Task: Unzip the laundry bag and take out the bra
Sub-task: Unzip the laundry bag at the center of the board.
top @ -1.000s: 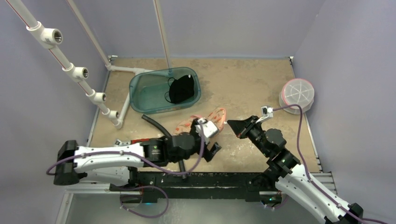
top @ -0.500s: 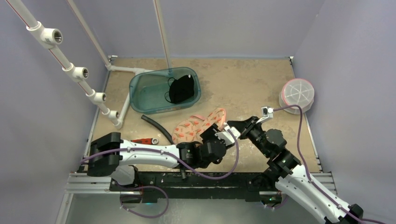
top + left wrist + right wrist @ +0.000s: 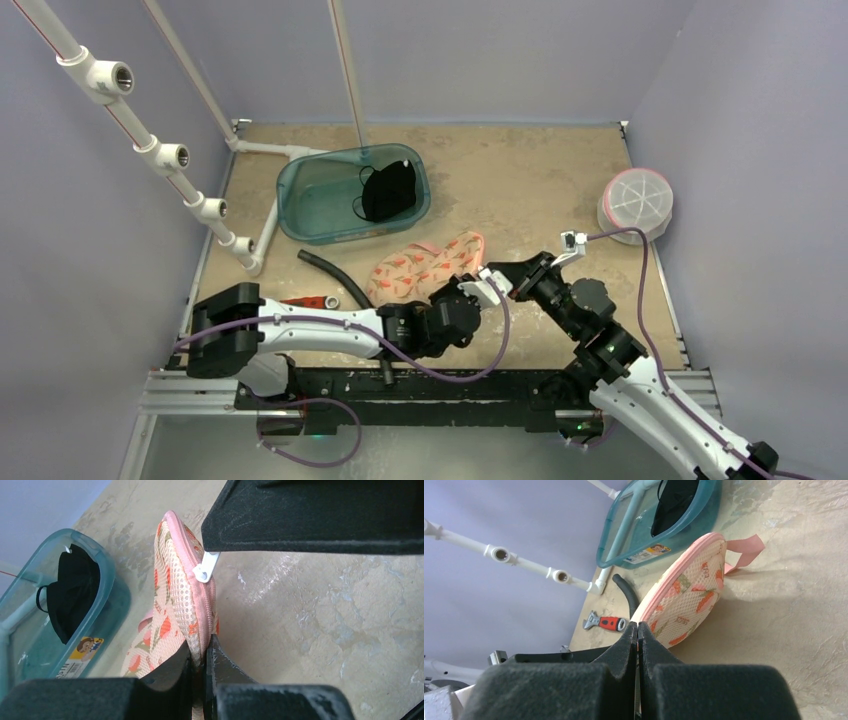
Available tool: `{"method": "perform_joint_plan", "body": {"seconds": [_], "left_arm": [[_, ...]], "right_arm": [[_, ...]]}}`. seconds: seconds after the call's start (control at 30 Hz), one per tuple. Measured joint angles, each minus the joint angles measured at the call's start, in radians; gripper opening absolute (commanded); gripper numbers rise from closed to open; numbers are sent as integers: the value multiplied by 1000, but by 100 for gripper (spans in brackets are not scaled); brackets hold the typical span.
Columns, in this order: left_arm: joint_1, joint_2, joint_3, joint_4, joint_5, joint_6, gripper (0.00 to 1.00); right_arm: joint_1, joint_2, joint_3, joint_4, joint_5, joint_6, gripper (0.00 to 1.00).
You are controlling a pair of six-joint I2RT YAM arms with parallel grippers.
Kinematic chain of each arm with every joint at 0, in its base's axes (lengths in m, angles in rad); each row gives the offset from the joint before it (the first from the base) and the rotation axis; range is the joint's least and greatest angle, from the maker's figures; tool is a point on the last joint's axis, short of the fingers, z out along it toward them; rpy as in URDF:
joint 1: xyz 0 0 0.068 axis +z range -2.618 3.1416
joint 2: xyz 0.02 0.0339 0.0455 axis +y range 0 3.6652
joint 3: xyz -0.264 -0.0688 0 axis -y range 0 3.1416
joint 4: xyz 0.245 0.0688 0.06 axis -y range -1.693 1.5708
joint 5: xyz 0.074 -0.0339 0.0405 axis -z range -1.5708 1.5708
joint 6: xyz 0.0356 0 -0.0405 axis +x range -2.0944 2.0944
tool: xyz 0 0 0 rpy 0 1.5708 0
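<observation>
The laundry bag (image 3: 425, 265) is pink mesh with an orange flower print and lies mid-table, zipped shut. My left gripper (image 3: 202, 655) is shut on the bag's zippered edge (image 3: 197, 610) at its right end, pinching the pink seam. The white zipper pull (image 3: 205, 570) runs under a finger (image 3: 320, 515) of my right gripper (image 3: 637, 627), which is shut on it just right of the bag (image 3: 689, 595). In the top view both grippers meet at the bag's right tip, left (image 3: 472, 290) and right (image 3: 498, 271). The bra is hidden.
A teal bin (image 3: 320, 200) behind the bag holds a black garment (image 3: 388, 192). A black hose (image 3: 335, 268) and a red-handled wrench (image 3: 310, 300) lie left of the bag. A round white mesh pod (image 3: 635, 200) sits far right. White pipe frame (image 3: 250, 240) stands left.
My left arm came down and turned at the bag's right end, and its gripper went from open to shut on the bag's edge. The right gripper stayed shut in place.
</observation>
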Motion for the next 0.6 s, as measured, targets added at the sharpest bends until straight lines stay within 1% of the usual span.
{"method": "perform_joint_plan", "body": {"seconds": [0.13,0.17,0.23,0.27,0.33,0.37,0.47,0.6], "left_arm": [[0,-37,6,-76,41,44,0],[0,-45,13,-100,49,53,0],[0,-63,41,-168,70,78,0],[0,-70,58,-202,81,91,0],[2,-80,96,-270,99,111,0],[4,-81,124,-314,112,123,0],[21,-81,186,-403,169,149,0],[94,-82,268,-518,289,168,0]], "right_arm": [[0,0,0,-14,7,4,0],[0,0,0,-19,9,4,5],[1,-5,0,-24,13,3,30],[1,-8,0,-26,19,-2,39],[0,-20,0,-27,27,-16,52],[-1,-25,2,-32,27,-35,55],[-1,-31,23,-51,27,-94,58],[-1,-52,66,-50,5,-208,55]]}}
